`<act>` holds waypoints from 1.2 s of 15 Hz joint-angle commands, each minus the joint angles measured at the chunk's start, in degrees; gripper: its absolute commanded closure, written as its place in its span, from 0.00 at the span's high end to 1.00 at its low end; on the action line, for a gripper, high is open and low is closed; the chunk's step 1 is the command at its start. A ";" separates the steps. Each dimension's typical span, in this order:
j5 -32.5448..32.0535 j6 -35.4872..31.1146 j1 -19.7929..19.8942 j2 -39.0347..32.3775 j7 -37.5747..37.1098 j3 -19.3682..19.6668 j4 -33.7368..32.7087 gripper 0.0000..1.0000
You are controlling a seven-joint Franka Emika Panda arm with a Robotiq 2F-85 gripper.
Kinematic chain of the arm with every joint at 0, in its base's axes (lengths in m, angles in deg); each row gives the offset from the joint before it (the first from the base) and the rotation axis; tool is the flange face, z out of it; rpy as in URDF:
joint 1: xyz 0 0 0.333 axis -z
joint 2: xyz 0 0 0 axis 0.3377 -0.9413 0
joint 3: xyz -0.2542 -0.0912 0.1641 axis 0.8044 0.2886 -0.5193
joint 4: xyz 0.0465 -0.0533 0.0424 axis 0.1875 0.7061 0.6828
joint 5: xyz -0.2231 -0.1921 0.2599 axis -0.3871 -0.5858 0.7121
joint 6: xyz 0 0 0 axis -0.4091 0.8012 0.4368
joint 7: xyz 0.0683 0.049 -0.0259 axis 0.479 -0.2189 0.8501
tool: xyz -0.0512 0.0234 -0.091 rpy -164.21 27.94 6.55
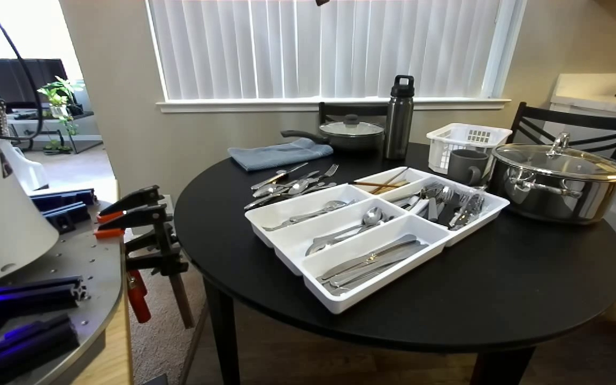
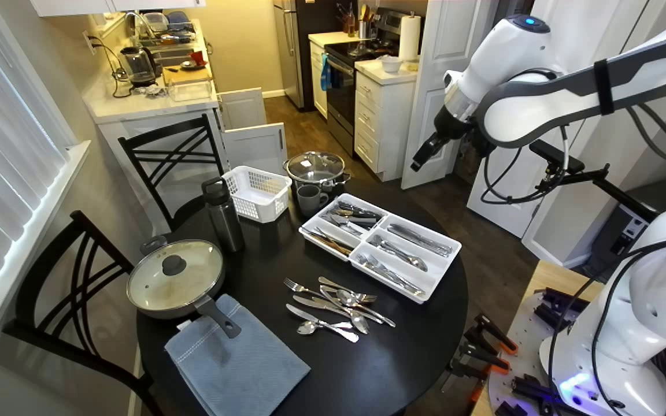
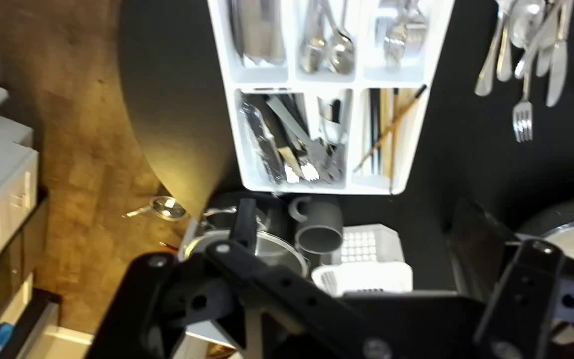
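tray [image 3: 324,86] points its long axis at the mug [image 3: 322,217], the gripper [image 3: 356,208] spread apart.

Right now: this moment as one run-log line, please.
gripper: open, empty, mid-air | tray: cutlery in compartments | loose cutlery: on black table, beside tray

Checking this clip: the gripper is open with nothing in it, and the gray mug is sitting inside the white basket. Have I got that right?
Not quite: the gray mug is not inside the white basket; it stands beside it on the black table, as both exterior views show. The gripper is indeed open with nothing in it.
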 commanded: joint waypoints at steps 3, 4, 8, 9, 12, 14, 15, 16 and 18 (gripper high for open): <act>18.15 -11.43 -16.23 -4.79 16.15 5.52 5.14 1.00; 21.25 -10.96 -19.16 -4.46 19.91 7.09 6.07 1.00; 24.68 -9.02 -22.52 -5.38 23.99 8.58 6.00 1.00; 25.32 -8.98 -23.62 -5.39 25.26 9.54 6.22 1.00; 25.43 -8.96 -24.07 -5.33 25.92 10.13 6.25 1.00; 25.44 -8.95 -24.07 -5.32 25.93 10.16 6.25 1.00; 25.44 -8.95 -24.07 -5.32 25.94 10.16 6.25 1.00; 25.44 -8.95 -24.07 -5.32 25.94 10.17 6.25 1.00; 29.54 -10.72 -28.81 -8.78 26.86 10.08 5.98 1.00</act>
